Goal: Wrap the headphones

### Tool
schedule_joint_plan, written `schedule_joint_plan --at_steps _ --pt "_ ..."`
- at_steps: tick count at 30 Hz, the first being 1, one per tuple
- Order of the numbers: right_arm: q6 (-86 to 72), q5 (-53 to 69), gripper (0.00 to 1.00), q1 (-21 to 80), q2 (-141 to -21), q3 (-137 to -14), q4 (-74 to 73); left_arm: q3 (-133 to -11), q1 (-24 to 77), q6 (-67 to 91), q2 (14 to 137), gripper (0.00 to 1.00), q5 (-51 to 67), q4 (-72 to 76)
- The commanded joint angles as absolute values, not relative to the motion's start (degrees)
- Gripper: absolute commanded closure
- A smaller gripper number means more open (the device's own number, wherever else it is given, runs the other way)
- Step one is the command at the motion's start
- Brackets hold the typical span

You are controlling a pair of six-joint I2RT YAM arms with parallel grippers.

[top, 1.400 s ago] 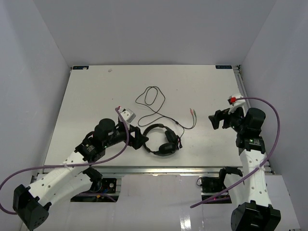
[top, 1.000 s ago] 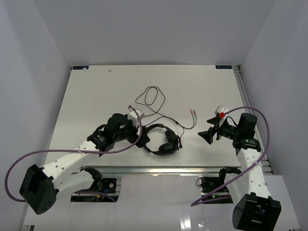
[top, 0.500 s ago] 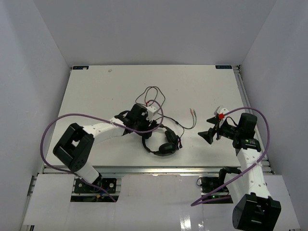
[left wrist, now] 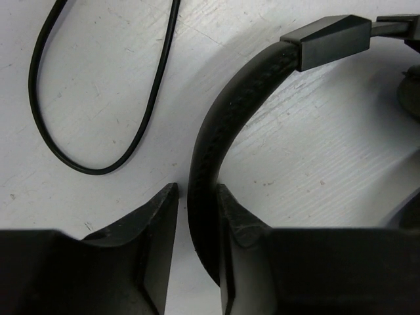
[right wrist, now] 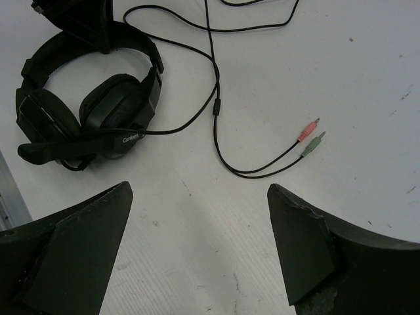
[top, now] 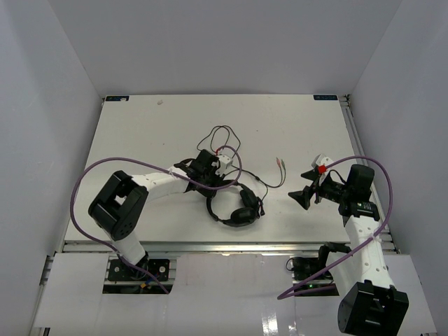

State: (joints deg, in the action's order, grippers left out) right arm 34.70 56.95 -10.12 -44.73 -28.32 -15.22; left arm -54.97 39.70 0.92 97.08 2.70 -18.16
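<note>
- At the near middle of the table [top: 140, 126] lie the headphones [top: 236, 204], flat on the surface, with the earcups [right wrist: 115, 108] close together and the headband [left wrist: 226, 118] curving out on their left side.
- Beyond the headphones the thin cable [right wrist: 214, 105] wanders over the table in loose open loops. As far as I can see, none of it goes round the headband or the earcups.
- To the right of the headphones, a little farther back, the pink and green plugs [right wrist: 312, 134] lie side by side at the cable's free end, with nothing touching them.
- At the headphones' left side the left gripper [left wrist: 197, 197] sits low with a finger on each side of the headband. One finger presses the band and a thin strip of table shows beside the other, so I judge it nearly closed but not clamped.
- Well to the right of the headphones, past the plugs, the right gripper [right wrist: 197, 249] hangs above the table with its fingers spread wide, holding nothing.
- To my eye the job has barely begun. Taking hold of the headset is the step in hand, while gathering the cable, winding it round the headphones and tucking in the plugs are all left to do.
</note>
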Motion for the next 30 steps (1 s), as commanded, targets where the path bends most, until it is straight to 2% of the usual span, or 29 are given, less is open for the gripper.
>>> schedule_joint_plan --at_steps 1,5,7,9,11,15,22,26,30 --pt "34.8 57.6 0.10 -10.6 -44.6 -29.0 -14.0 -56.6 41.1 1.6 99.0 0.66 1.8 -19.6" --pt "34.8 57.8 0.10 -10.7 -44.6 -29.0 -13.9 -56.6 41.7 1.9 99.4 0.74 1.7 -19.7" --pt "34.8 58.0 0.10 -10.6 -44.5 -29.0 -14.1 -56.6 41.8 2.2 99.3 0.82 1.7 -19.8" --pt "35.4 59.5 0.10 -10.7 -44.4 -28.9 -14.9 -56.5 41.9 2.8 98.4 0.94 1.7 -19.8" --pt "40.7 64.4 0.10 -10.6 -44.5 -29.2 -18.3 -56.4 41.9 3.4 96.7 1.00 1.7 -19.7" --pt "59.4 70.9 0.10 -9.9 -46.6 -30.5 -32.2 -55.0 41.9 5.0 88.4 1.00 1.4 -19.5" --pt "89.4 70.7 0.10 -6.0 -57.3 -42.5 -44.8 -51.7 41.8 9.2 71.0 1.00 2.9 -20.0" --pt "97.7 65.1 0.10 5.1 -64.7 -50.8 -44.7 -51.7 41.6 9.5 64.3 1.00 5.8 -21.7" --pt "92.0 64.5 0.10 11.0 -70.1 -55.4 -36.8 -54.1 41.4 10.5 60.0 1.00 8.1 -24.7"
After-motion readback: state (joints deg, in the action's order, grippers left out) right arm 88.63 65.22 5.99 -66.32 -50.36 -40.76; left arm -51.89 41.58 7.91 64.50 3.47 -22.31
